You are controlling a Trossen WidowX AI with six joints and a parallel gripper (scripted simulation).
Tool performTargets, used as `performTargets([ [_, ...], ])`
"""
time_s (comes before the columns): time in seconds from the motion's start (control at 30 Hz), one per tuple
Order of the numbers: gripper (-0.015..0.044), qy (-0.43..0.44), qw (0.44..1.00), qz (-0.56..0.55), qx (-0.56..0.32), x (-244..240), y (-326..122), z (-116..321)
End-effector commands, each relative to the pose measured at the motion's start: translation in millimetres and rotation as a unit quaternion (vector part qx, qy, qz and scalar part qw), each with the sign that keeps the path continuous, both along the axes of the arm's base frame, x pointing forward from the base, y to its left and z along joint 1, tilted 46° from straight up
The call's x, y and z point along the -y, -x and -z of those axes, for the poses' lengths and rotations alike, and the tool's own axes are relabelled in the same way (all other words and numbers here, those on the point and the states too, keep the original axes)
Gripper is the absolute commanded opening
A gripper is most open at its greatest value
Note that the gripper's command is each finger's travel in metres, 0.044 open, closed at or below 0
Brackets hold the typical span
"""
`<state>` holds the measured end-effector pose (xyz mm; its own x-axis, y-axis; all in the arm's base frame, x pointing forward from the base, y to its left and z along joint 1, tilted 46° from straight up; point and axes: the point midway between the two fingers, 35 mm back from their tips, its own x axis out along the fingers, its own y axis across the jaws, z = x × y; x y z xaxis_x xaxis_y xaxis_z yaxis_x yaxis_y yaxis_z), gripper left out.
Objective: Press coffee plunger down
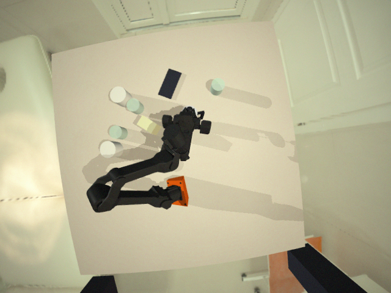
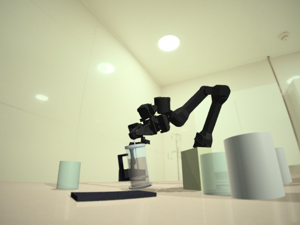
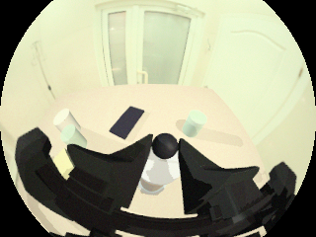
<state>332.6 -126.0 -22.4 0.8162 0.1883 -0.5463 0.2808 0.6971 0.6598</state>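
Top view: arm (image 1: 148,166) folded on its orange base (image 1: 179,192); hand (image 1: 189,110) over the coffee press, which is hidden beneath it, near the table (image 1: 220,189) centre. Dark flat slab (image 1: 170,83), pale yellow block (image 1: 147,125), five cylinders nearby.

Exterior view: coffee press (image 2: 138,165) tilted, one edge of its base lifted off the table. Hand (image 2: 133,135) just above the lid, clenched on the plunger knob; only a short length of rod (image 2: 133,140) shows. Large white cylinder (image 2: 253,164) in foreground.

Wrist view: black plunger knob (image 3: 165,145) gripped between both fingers, press body directly below.
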Motion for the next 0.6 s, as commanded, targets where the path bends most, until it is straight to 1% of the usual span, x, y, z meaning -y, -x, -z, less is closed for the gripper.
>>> performTargets([
  [0.0, 0.0119, -0.012, 1.000, -0.007, -0.011, -7.1, 0.9, 6.9],
  [0.57, 0.0119, -0.012, 1.000, -0.007, -0.011, -5.7, -1.8, 7.7],
])
